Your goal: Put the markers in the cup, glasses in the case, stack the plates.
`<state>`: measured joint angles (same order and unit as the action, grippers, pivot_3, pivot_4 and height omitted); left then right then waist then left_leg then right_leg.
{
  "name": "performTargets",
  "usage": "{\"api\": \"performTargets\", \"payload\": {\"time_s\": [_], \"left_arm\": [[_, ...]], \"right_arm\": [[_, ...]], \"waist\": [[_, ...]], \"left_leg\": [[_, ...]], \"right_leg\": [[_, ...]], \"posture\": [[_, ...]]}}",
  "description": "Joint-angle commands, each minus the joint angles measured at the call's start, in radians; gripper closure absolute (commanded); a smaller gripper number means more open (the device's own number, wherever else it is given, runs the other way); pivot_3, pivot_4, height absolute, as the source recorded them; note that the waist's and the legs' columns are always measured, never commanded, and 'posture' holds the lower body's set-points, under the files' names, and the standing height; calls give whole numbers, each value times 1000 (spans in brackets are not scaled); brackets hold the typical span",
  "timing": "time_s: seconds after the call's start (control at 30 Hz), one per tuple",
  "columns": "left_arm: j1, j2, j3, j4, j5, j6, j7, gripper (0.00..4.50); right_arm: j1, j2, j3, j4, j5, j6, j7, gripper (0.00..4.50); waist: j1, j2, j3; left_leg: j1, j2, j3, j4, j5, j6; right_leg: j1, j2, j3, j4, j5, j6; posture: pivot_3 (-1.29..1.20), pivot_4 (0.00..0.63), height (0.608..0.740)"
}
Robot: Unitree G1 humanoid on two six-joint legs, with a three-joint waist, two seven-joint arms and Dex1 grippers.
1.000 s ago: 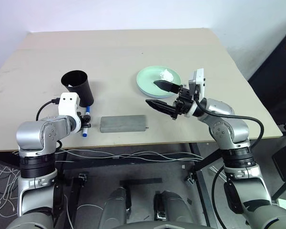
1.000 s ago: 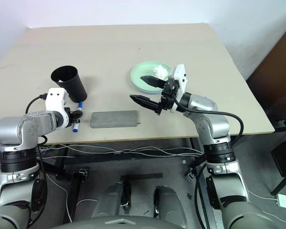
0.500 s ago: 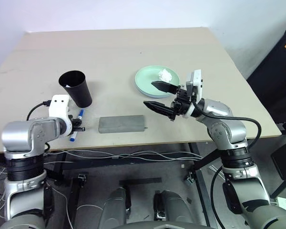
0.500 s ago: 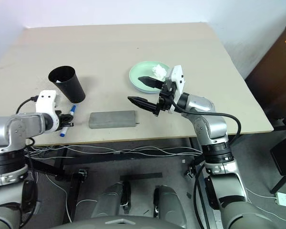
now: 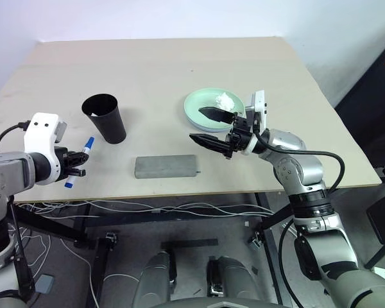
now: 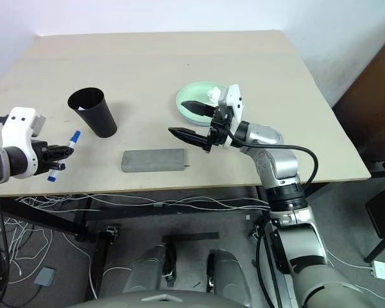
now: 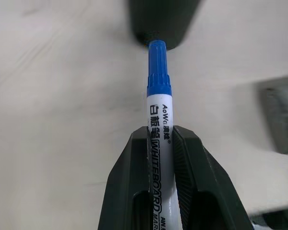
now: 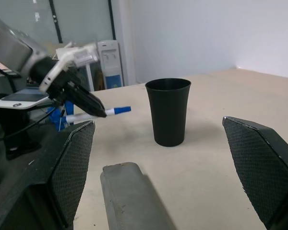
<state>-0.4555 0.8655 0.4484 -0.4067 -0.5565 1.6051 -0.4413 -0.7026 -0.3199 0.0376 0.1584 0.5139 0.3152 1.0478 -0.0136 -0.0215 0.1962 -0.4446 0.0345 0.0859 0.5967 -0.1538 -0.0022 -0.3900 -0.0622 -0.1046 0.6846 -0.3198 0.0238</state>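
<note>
My left gripper (image 5: 77, 163) is shut on the blue-capped marker (image 7: 158, 76) and holds it in the air off the table's left front edge, its blue cap pointing toward the black cup (image 5: 104, 119). The cup stands upright a short way to the right of the marker. The grey case (image 5: 166, 166) lies shut near the front edge. The mint green plate (image 5: 202, 104) has a crumpled white tissue (image 5: 226, 100) on it. My right gripper (image 5: 196, 124) hovers open just in front of the plate, pointing left with nothing between its fingers. The glasses are out of view.
The table's front edge runs just in front of the case, with cables (image 5: 147, 208) hanging under it. The far half of the tabletop (image 5: 160, 64) is bare wood. A dark object (image 5: 372, 102) stands beyond the table's right edge.
My left gripper shut on the blue marker that lay beside the cup, then rose with it and drew back to the left. The right gripper stayed about where it was.
</note>
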Motion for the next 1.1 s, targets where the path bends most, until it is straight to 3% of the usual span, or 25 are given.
{"api": "performTargets", "payload": {"time_s": [0.03,0.2,0.37,0.47,0.7,0.9,1.1], "left_arm": [[-2,28,57,-68,-41,-39,-55,4215],[19,31,125,-123,-134,-139,-166,4215],[37,43,145,-97,-129,-272,-192,4215],[-47,-35,208,-31,-163,-436,-197,4215],[-156,-188,205,87,-149,-824,-187,4215],[-250,-253,122,273,-40,-1102,-140,4215],[-319,-279,-7,601,163,-1420,-111,4215]], "right_arm": [[-39,4,-18,-11,3,-29,10,0],[-43,-8,-28,-14,9,-28,13,0],[-42,-14,-36,-16,9,-29,12,0],[-37,-18,-38,-24,9,-27,8,0],[-25,-20,-39,-36,4,-30,-2,0],[-4,-25,-42,-64,10,-22,-20,0],[9,-31,-41,-87,10,-17,-35,0]], "waist": [[0,0,0],[0,0,0],[0,0,0],[3,1,0],[2,0,0],[3,0,0],[3,0,0]], "left_leg": [[0,0,0,0,0,0],[0,0,0,0,0,0],[0,0,0,0,0,0],[0,0,0,0,0,0],[0,0,1,0,1,2],[0,-1,2,0,2,3],[0,0,2,1,2,3]], "right_leg": [[0,0,0,0,0,0],[0,0,0,0,0,0],[0,0,0,-1,0,0],[0,0,0,-1,0,0],[1,0,0,-1,0,0],[1,0,0,-1,1,1],[1,1,0,0,1,2]], "posture": [[0,150,740],[0,150,740],[0,150,740],[0,150,740],[0,150,740],[0,150,740],[0,150,740]]}}
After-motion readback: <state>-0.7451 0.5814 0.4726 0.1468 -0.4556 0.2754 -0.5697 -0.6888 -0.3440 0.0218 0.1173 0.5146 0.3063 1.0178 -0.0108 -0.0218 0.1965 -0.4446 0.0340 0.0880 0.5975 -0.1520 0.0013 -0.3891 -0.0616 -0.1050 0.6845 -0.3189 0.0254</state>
